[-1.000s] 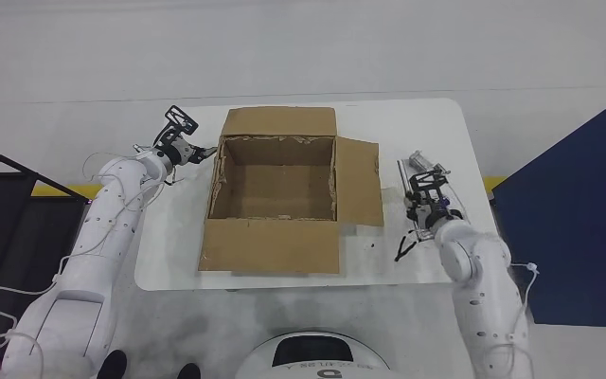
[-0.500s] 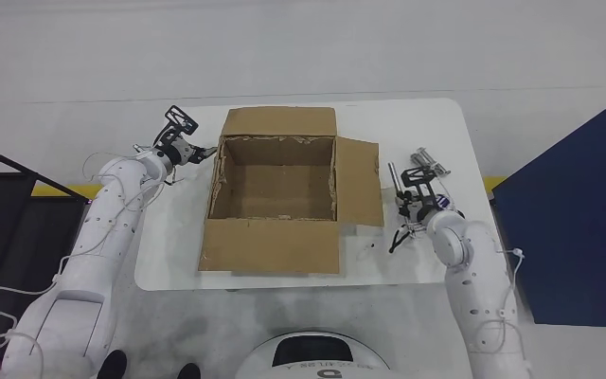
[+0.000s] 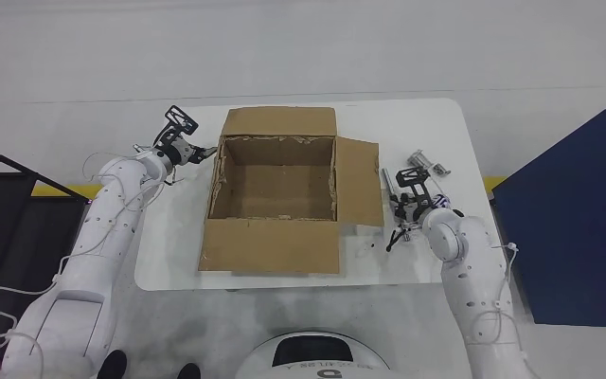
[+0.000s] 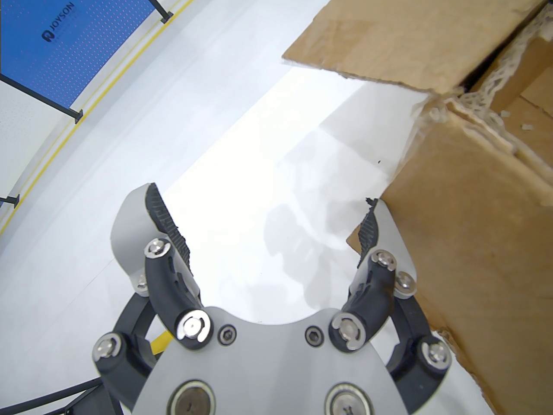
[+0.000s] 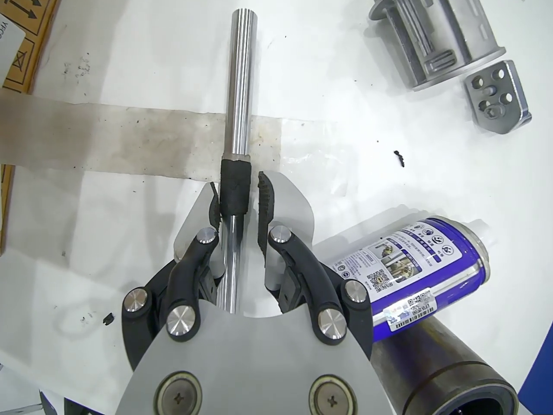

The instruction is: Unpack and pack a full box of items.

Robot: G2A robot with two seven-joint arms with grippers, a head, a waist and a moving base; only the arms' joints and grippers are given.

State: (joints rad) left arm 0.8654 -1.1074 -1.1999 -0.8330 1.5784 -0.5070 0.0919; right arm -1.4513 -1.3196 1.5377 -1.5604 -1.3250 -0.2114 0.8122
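Note:
An open cardboard box (image 3: 273, 248) sits mid-table with its flaps spread and nothing inside it. My left gripper (image 3: 194, 137) hangs open just off the box's far left corner; in the left wrist view the left gripper (image 4: 263, 218) has bare table between its fingers and the box wall (image 4: 466, 261) beside one pad. My right gripper (image 5: 237, 202) is opening around a polished steel rod (image 5: 239, 75) at its black band. The rod (image 3: 384, 182) lies beside the box's right flap, and the right gripper (image 3: 401, 201) is there too.
Right of the rod lie a cast metal housing (image 5: 436, 40), a small holed bracket (image 5: 497, 97), a blue spray can (image 5: 414, 269) and a dark steel cylinder (image 5: 453, 373). A strip of dirty tape (image 5: 108, 131) crosses the table. The table's right edge is close behind these parts.
My right gripper has shifted left toward the box's right flap, carrying the steel rod with it. The left arm and the box have stayed put.

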